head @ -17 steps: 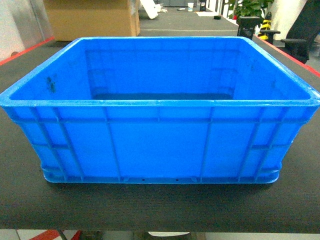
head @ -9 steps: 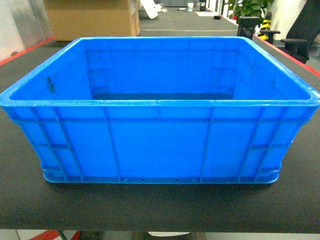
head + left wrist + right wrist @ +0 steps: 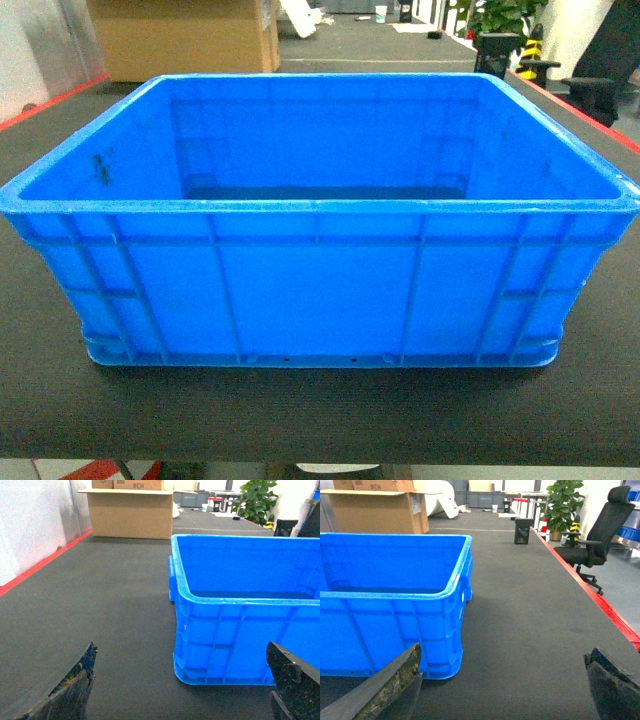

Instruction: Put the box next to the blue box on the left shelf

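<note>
Fingers spread wide and empty on both sides: left gripper [image 3: 180,690] low in its frame facing the near left corner of the box [image 3: 320,215], right gripper [image 3: 502,690] facing the near right corner. Box centred in the head frame, resting on the dark ribbed mat [image 3: 320,410]: bright blue moulded plastic, thick rolled rim, ribbed walls, smooth floor. Likely trouble: uneven grip, smooth plastic slipping, crate tipping. Farther, upper left, a cardboard carton [image 3: 131,512]. No shelf visible.
</note>
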Robot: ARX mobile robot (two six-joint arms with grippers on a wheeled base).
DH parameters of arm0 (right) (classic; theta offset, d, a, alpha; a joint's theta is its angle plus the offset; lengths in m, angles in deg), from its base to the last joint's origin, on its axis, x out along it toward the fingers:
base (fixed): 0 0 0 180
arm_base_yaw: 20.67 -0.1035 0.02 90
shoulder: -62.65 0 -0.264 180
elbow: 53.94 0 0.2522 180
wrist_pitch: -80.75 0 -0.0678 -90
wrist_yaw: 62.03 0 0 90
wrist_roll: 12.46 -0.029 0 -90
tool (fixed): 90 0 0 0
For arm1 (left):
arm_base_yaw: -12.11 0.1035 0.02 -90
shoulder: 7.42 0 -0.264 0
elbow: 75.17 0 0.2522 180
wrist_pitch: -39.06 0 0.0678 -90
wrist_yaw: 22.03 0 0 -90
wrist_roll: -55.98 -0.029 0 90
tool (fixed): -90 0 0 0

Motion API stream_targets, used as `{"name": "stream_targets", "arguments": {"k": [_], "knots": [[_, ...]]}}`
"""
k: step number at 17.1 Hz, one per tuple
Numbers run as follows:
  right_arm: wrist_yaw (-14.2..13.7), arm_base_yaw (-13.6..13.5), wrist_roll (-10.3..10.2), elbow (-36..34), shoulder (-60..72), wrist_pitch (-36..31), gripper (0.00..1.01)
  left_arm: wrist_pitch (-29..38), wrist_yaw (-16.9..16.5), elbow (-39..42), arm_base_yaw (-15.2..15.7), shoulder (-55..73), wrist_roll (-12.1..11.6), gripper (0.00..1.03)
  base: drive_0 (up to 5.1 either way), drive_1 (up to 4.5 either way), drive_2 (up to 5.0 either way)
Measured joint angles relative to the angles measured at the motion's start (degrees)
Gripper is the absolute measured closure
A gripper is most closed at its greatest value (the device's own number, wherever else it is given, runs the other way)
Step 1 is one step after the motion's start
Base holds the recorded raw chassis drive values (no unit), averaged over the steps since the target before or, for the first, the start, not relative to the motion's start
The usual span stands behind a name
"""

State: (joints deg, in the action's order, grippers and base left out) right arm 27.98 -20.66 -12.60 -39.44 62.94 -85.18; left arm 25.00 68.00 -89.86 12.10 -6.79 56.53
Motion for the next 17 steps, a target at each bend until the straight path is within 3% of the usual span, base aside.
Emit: {"name": "stream_targets", "arguments": {"k": [1,2,3,4,5,7,9,11,13,17], "knots": [[1.8,0.6,0.2,0.9,0.8,3.7,0.03,0.0,0.0,0.0,0.0,0.0,0.0,0.05,0.0,0.0,0.0],[5.0,1.5,0.0,2.3,6.4,6.1,0.03,-3.4,3.5,-0.8,-1.2,0.8,-0.2,0.05,0.0,0.0,0.0],[6.3,1.5,-1.2,3.0,11.1,3.5,0.03,-4.8,10.1,-2.3,-4.2,5.8,-0.4,0.05,0.0,0.0,0.0],[7.6,1.5,-2.4,4.7,15.0,-0.3,0.03,-0.2,11.0,-3.7,-3.5,12.1,-1.1,0.05,0.0,0.0,0.0],[8.2,1.5,-3.1,8.4,21.4,-5.6,0.03,6.2,9.7,-6.2,-1.5,18.5,-2.3,0.05,0.0,0.0,0.0],[9.3,1.2,-2.8,17.2,36.6,-14.9,0.03,18.9,4.8,-16.9,-1.7,35.6,-3.4,0.05,0.0,0.0,0.0],[7.5,-1.6,-0.4,27.1,52.9,-19.1,0.03,24.8,4.0,-28.2,-4.4,53.9,-3.4,0.05,0.0,0.0,0.0],[5.4,-4.0,2.0,36.8,67.3,-17.0,0.03,23.9,4.3,-39.1,-5.2,70.7,-1.0,0.05,0.0,0.0,0.0],[2.5,-5.5,4.3,46.1,78.3,-15.7,0.03,22.3,4.9,-48.2,-5.1,81.7,-0.7,0.05,0.0,0.0,0.0],[0.0,-7.5,5.1,57.9,94.5,-11.7,0.03,17.9,4.4,-55.7,-3.7,94.5,-0.3,0.05,0.0,0.0,0.0]]}}
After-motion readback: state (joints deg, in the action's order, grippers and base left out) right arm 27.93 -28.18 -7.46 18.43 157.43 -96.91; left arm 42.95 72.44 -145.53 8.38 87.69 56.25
